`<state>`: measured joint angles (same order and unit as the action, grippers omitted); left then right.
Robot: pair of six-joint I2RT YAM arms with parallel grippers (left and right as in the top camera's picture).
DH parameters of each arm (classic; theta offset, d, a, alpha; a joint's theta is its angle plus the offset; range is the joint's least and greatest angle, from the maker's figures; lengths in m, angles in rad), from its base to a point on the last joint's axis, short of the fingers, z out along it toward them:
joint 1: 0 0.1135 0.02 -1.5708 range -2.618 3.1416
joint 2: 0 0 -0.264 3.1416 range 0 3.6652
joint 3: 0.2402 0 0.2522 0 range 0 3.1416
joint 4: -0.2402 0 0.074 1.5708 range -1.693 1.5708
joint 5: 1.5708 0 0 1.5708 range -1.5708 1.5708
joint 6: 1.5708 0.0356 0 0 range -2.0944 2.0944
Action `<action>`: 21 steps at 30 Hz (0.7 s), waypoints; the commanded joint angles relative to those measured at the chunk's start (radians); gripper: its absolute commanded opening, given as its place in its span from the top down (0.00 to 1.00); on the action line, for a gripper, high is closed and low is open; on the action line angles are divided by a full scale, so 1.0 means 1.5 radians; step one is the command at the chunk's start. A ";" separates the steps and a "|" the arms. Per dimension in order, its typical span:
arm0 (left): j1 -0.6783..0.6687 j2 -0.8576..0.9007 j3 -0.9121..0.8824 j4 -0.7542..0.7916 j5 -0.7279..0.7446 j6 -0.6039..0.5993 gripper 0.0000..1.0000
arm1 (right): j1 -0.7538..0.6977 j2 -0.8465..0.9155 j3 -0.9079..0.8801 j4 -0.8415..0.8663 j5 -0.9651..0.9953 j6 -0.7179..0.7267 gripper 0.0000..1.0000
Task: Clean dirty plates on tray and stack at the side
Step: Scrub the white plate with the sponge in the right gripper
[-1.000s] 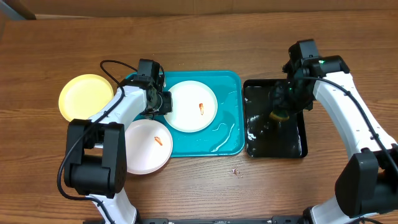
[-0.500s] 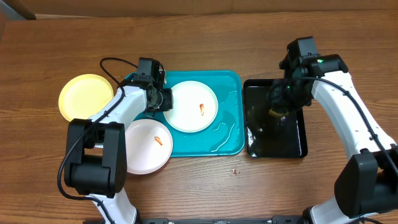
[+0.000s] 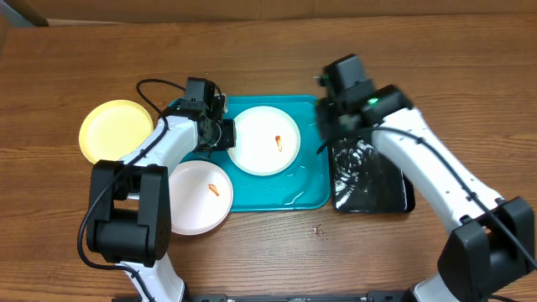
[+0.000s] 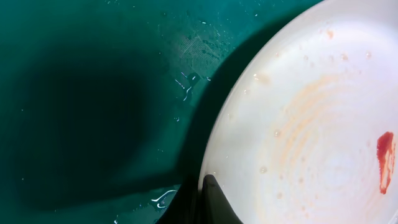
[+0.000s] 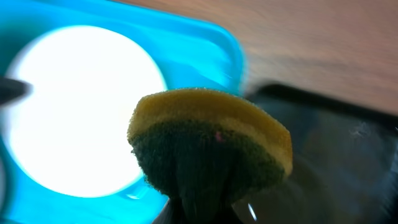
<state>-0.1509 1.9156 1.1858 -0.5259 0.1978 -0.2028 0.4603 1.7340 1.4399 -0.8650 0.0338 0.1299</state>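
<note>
The turquoise tray holds a white plate with an orange-red smear. My left gripper is shut on that plate's left rim; the left wrist view shows the fingertips pinching the rim of the plate. A second smeared white plate lies over the tray's front-left corner. The pale yellow plate sits on the table at the left. My right gripper is shut on a yellow-green sponge, above the tray's right edge, right of the plate.
A narrow black tray, wet, lies right of the turquoise tray and also shows in the right wrist view. Water streaks lie on the turquoise tray floor. A small crumb sits on the wooden table in front.
My right arm has swung left from over the black tray to the turquoise tray's right edge, carrying the sponge. The held plate has shifted slightly right.
</note>
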 commanded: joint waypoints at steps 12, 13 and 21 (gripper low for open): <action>-0.005 0.009 0.001 -0.006 0.014 0.003 0.94 | 0.093 0.148 0.021 0.136 0.030 0.000 0.96; -0.005 0.009 0.001 -0.007 0.013 0.003 0.94 | 0.093 0.163 0.021 0.142 0.030 0.001 0.96; -0.005 0.009 0.001 -0.009 0.013 0.003 0.94 | 0.094 0.244 0.021 0.165 -0.011 0.023 0.96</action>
<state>-0.1513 1.9156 1.1858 -0.5377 0.2062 -0.2028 0.5972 2.0701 1.4475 -0.6239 0.0475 0.1459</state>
